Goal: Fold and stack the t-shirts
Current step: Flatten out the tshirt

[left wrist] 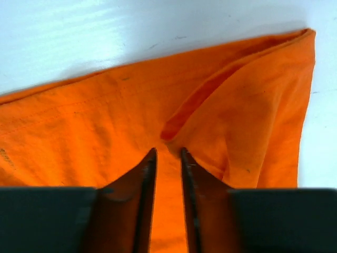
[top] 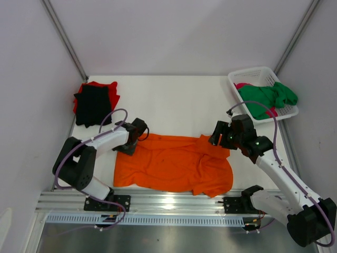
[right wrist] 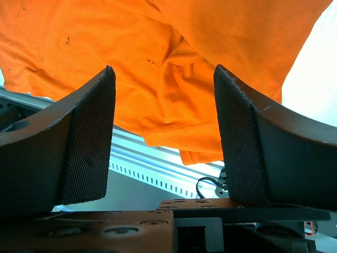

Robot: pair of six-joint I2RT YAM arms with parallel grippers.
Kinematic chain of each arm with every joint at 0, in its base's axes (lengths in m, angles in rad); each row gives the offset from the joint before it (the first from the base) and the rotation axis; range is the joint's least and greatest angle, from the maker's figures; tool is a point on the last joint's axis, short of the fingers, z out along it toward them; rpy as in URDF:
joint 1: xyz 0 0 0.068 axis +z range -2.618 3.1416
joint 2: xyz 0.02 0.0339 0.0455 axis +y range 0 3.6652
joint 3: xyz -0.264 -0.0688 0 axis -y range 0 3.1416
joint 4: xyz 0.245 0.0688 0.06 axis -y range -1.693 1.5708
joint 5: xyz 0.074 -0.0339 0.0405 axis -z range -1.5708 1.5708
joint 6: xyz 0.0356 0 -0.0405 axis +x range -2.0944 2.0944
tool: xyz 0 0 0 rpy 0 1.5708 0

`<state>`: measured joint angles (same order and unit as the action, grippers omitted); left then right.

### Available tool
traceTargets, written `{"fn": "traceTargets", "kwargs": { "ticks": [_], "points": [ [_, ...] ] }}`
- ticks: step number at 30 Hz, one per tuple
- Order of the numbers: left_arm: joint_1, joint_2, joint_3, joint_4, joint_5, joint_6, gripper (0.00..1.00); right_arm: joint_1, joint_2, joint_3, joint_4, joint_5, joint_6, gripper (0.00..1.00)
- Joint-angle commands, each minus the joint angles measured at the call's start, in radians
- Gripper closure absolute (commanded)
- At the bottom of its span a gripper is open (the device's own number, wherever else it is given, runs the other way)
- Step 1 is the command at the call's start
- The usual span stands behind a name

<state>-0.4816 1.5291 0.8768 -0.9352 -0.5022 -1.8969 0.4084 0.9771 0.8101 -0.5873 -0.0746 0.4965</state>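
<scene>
**Figure: orange t-shirt (top: pixel 174 163) spread on table (top: pixel 174 100)**

A green t-shirt (top: pixel 266 100) and a magenta-pink t-shirt (top: pixel 243 85) are held in the white lattice basket (top: pixel 261 73). Bare table is left beyond the orange t-shirt. At its left edge the left gripper (left wrist: pixel 168 154) is shown with jaws nearly closed, a grip not confirmable. The right gripper (right wrist: pixel 164 95) is held wide open at the right edge.

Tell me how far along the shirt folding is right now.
Done: black t-shirt folded atop the red t-shirt, far left. In hand: orange t-shirt spread out, unfolded; left gripper, jaws narrow, at its far-left corner, grip uncertain; right gripper open over its right side. Left: green t-shirt and pink t-shirt, crumpled in the basket.
</scene>
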Motion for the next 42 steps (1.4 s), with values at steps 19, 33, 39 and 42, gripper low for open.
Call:
{"fn": "traceTargets", "kwargs": {
  "ticks": [19, 33, 39, 42],
  "points": [
    [0.005, 0.008, 0.059, 0.004, -0.039, 0.098, 0.99, 0.000, -0.034, -0.011, 0.003, 0.021, 0.030, 0.29],
    [0.005, -0.058, 0.191, -0.129, -0.137, 0.136, 0.99, 0.004, -0.046, -0.048, 0.024, 0.009, 0.045, 0.30],
    [0.005, -0.069, 0.254, -0.122, -0.159, 0.197, 0.99, 0.012, -0.041, -0.055, 0.038, 0.006, 0.048, 0.29],
    [0.005, -0.038, 0.229, -0.113, -0.121, 0.203, 0.73, 0.010, -0.043, -0.057, 0.043, 0.012, 0.047, 0.29]
  ]
}}
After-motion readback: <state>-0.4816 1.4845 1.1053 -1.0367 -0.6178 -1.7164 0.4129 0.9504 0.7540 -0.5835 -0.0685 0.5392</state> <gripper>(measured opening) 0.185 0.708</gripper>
